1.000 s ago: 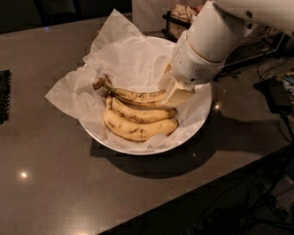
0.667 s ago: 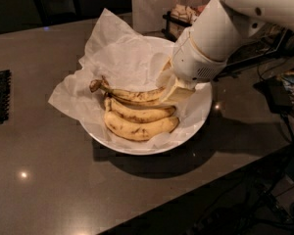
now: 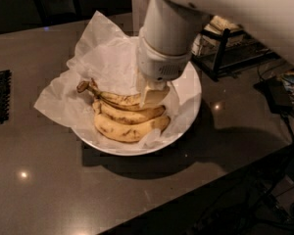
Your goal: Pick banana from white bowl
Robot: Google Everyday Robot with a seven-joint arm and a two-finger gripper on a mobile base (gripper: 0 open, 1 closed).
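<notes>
Obs. The gripper [image 3: 152,96] hung low over the middle of the white bowl [image 3: 192,98], its tip down at the right-hand end of the banana [image 3: 116,100]. The pale fingers showed below the bulky wrist. The claw was shut, but we could not tell whether it had hold of anything.

Position of target. The banana lay in the bowl on crinkled paper [image 3: 104,58], at the far side of a row of three. Its dark stem pointed to the bowl's left rim. Two plumper bananas [image 3: 130,130] lay nearer the bowl's front rim, touching one another, and the rearmost of the pair pressed against the target.

Handling (our judgement). The fruit looked light but soft; heavy brown mottling suggested ripe flesh that would bruise or split under a hard squeeze. The skin was probably a little slick, and the paper beneath could shift or come up with it. We judged the best hold to be across the thick middle, jaws spanning the narrow width. The stem seemed a poor choice, as did the end crowded by its neighbour. A slow, straight lift would lessen dragging the other two.

Change against the earlier frames. The wrist had then leaned in from the bowl's right rim. It now stood more upright and further toward the bowl's centre. The three bananas kept much the same arrangement.
</notes>
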